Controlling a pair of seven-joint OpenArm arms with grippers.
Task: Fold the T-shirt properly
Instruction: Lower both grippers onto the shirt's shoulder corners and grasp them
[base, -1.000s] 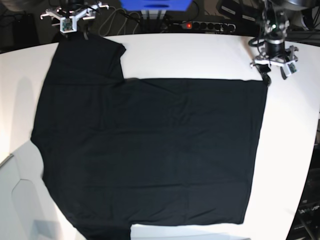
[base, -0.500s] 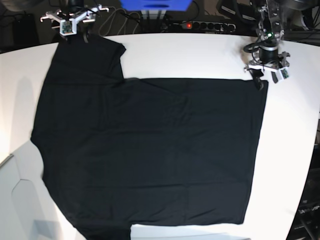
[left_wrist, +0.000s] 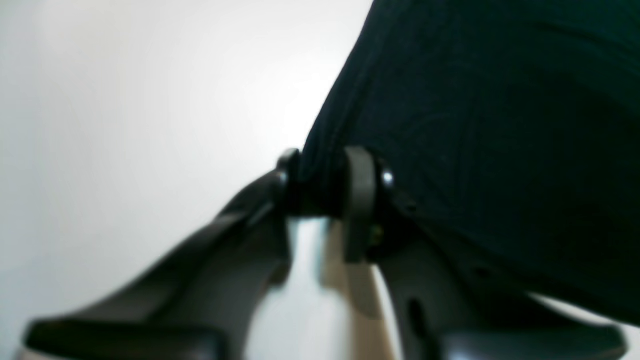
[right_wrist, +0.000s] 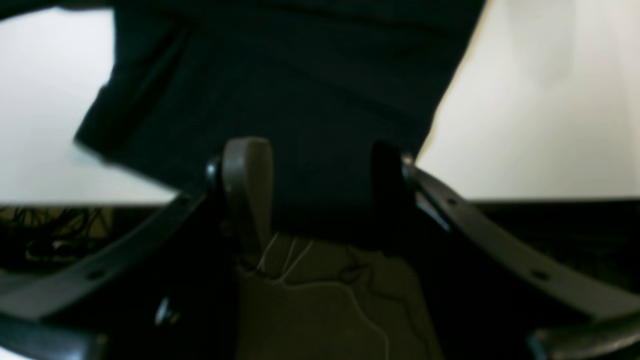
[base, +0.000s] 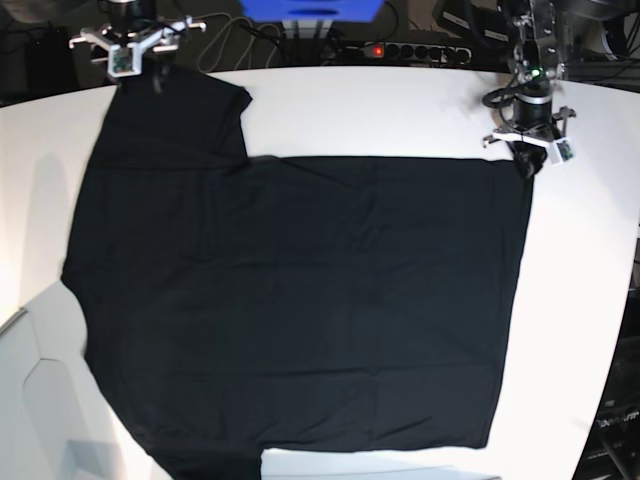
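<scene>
The black T-shirt (base: 300, 300) lies spread flat on the white table (base: 400, 110), plain side up, with one sleeve pointing to the far left corner. My left gripper (base: 527, 160) is at the shirt's far right corner. In the left wrist view that gripper (left_wrist: 322, 175) is shut on the T-shirt (left_wrist: 500, 125), with the cloth's edge pinched between its fingers. My right gripper (base: 140, 78) hangs over the far left sleeve. In the right wrist view it (right_wrist: 315, 170) stands open, its fingers (right_wrist: 247, 185) straddling the T-shirt's (right_wrist: 300, 75) sleeve hem at the table's back edge.
A power strip (base: 415, 52) with a red light, cables and a blue object (base: 310, 8) sit behind the table's back edge. A pale grey panel (base: 30, 400) shows at the front left. Bare table runs along the shirt's right side (base: 580, 300).
My left gripper has closed on the shirt's far right corner, which now sits slightly bunched. My right gripper has drifted a little left and toward the front over the sleeve, still open.
</scene>
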